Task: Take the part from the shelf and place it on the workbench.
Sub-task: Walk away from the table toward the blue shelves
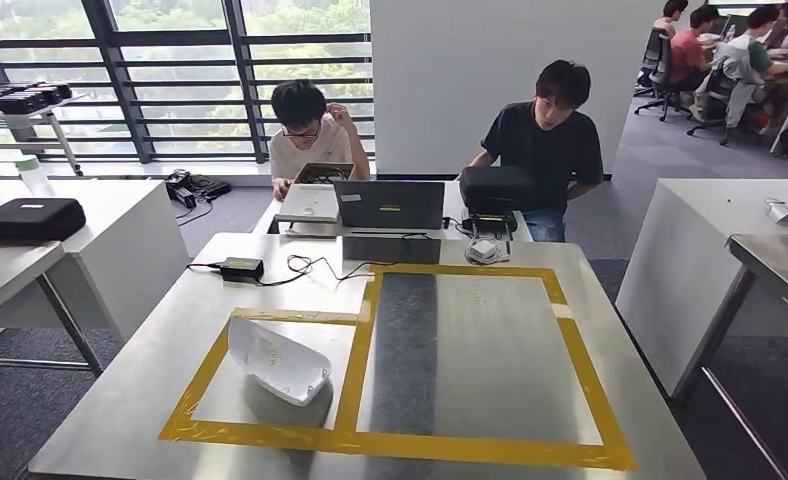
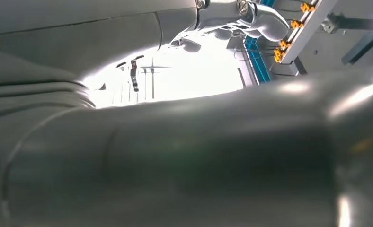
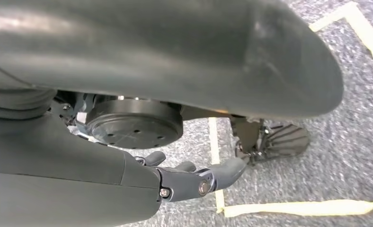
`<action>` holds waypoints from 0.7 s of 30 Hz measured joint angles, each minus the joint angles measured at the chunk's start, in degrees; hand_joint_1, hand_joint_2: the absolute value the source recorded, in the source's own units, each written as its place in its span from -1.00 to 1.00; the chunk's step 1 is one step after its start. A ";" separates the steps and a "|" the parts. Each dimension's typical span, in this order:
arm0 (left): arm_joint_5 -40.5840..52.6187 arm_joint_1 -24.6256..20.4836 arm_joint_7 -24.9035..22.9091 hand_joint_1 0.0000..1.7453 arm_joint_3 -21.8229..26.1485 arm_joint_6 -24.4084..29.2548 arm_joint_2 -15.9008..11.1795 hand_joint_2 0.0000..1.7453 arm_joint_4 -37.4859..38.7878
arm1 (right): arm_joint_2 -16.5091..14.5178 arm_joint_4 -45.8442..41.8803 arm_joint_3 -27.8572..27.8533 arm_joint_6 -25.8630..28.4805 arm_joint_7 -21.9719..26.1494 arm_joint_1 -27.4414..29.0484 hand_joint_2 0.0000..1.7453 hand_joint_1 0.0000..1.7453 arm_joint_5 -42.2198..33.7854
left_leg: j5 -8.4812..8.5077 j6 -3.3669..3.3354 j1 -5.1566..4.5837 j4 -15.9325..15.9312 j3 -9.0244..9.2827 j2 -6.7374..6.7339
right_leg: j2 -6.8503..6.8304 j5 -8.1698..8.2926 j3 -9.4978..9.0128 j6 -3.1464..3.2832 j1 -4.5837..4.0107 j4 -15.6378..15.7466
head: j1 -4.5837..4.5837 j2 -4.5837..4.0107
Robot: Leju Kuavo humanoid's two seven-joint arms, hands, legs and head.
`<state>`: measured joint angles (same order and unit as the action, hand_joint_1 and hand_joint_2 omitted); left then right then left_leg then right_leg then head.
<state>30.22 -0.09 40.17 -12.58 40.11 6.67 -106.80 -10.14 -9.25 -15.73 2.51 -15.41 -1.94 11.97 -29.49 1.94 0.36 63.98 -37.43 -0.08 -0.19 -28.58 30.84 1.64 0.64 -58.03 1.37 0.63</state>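
Observation:
The white curved part (image 1: 275,360) lies on the steel workbench (image 1: 490,340), inside the left yellow-taped rectangle (image 1: 270,432), with nothing touching it. My right hand (image 3: 194,182) hangs beside my body above the grey carpet, its dark fingers (image 3: 225,172) loosely extended and holding nothing. My left hand (image 2: 175,161) appears in the left wrist view as a blurred grey cover and thick thumb. Its fingers show at the top of that view, loosely extended.
Two people sit behind the workbench's far edge with an open laptop (image 1: 388,205), a black case (image 1: 495,187) and a power adapter (image 1: 240,267) with cables. A white table with a black case (image 1: 27,218) stands left; another steel table (image 1: 775,255) stands right.

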 joint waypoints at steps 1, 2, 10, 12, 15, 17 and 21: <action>-0.33 0.45 -0.02 -1.00 0.70 0.00 0.00 -1.00 -0.03 | 0.01 0.00 -0.01 0.00 0.00 0.03 -1.00 -1.00 0.05 | -2.61 0.32 0.09 3.31 -1.02 0.00 | 0.00 0.51 0.68 0.12 0.02 0.00 | 0.14 0.00; -0.69 0.92 -0.03 -1.00 1.51 0.00 0.01 -1.00 -0.04 | 0.03 0.00 -0.02 0.01 0.01 0.07 -1.00 -1.00 0.13 | -4.61 0.58 0.19 6.76 -1.88 0.00 | -0.01 1.04 1.38 0.10 0.02 -0.03 | 0.23 0.00; -3.32 2.82 -0.03 -1.00 6.62 0.00 0.13 -1.00 -0.16 | 0.20 0.00 -0.05 0.03 0.00 0.02 -1.00 -1.00 0.66 | -2.04 0.07 0.41 -5.27 9.43 0.42 | -0.05 4.23 5.10 -2.09 0.28 -0.90 | 0.54 0.00; -4.26 3.51 -0.02 -1.00 7.60 0.00 0.15 -1.00 0.02 | 0.21 0.00 -0.07 0.18 0.01 0.03 -1.00 -1.00 0.60 | -1.56 -1.22 0.27 -5.33 8.74 0.40 | 0.03 4.75 5.20 -2.85 0.37 -0.87 | 0.42 -0.01; -5.25 3.78 -0.01 -1.00 8.33 0.00 0.14 -1.00 1.33 | 0.22 0.00 -0.14 0.35 0.02 0.13 -1.00 -1.00 0.26 | -0.05 -2.89 0.32 -5.45 7.35 0.14 | 0.09 0.17 6.94 -3.52 0.50 -5.11 | 0.12 -0.01; -6.07 3.67 -0.02 -1.00 8.88 0.00 0.11 -1.00 2.97 | 0.22 0.00 -0.26 0.35 0.02 0.11 -1.00 -1.00 0.05 | 1.09 -3.28 0.11 -5.31 6.03 0.12 | 0.13 -5.01 9.08 -3.58 0.33 -12.16 | -0.14 -0.01; -6.92 2.73 -0.03 -1.00 10.43 0.00 0.20 -1.00 6.87 | 0.22 0.00 -0.57 0.32 0.02 0.15 -1.00 -1.00 0.22 | 3.10 -3.52 -0.74 -4.80 3.11 0.11 | 0.16 -3.79 5.68 -2.29 -0.46 -12.76 | -0.50 -0.01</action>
<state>23.30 2.64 40.13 -2.15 40.11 6.86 -99.94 -9.92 -9.25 -16.31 2.83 -15.39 -1.79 12.20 -26.39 -1.58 -0.38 59.18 -34.32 0.03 -0.04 -32.37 36.51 -0.65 0.18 -70.79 0.87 0.62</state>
